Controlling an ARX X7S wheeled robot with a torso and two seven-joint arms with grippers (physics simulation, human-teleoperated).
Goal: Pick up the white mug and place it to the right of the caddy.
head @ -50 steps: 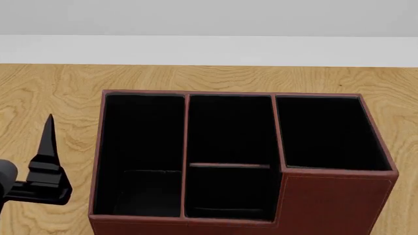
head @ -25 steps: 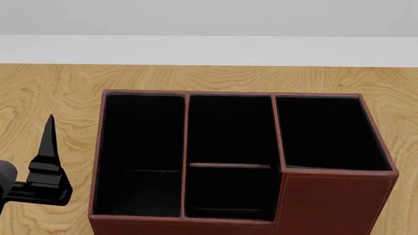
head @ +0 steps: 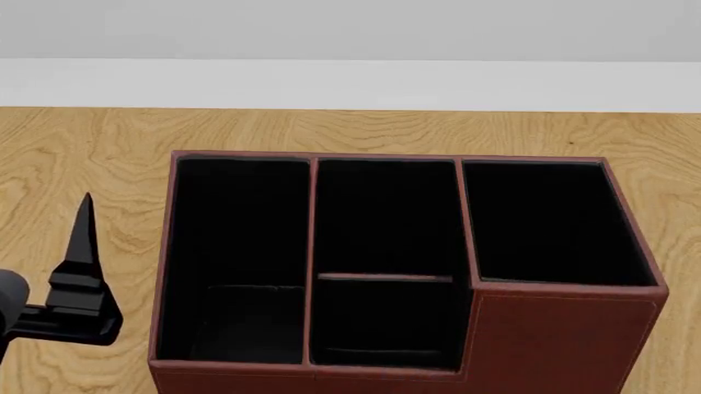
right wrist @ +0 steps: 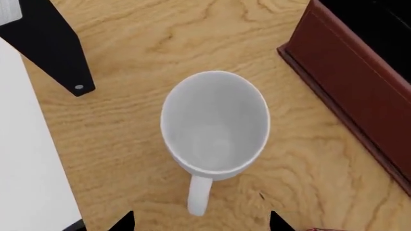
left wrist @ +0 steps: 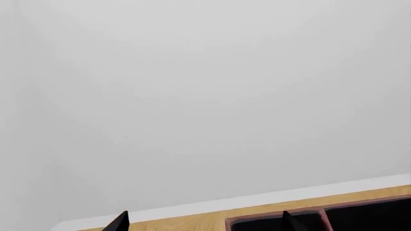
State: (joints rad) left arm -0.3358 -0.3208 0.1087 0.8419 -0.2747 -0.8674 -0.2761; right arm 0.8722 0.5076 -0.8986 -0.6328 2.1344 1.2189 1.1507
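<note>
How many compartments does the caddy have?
4 in the dark red-brown leather-look caddy, seen from the head view: one long at its left, a far and a near one in the middle, one in the taller right section.

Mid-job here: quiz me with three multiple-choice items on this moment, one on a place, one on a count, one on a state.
1. In the right wrist view, where does the white mug stand?
A. inside the caddy
B. on the wooden table beside the caddy
C. on a small black box

2. How many compartments does the caddy show in the head view?
A. two
B. four
C. six

3. How is the mug?
A. upright and empty
B. tipped on its side
C. held in a gripper

Answers:
1 B, wood grain of the table surrounds it, apart from the caddy's wall.
2 B, three along the back, one smaller in front.
3 A, its bare white inside shows, and the right gripper fingertips flank only the handle, apart.
</note>
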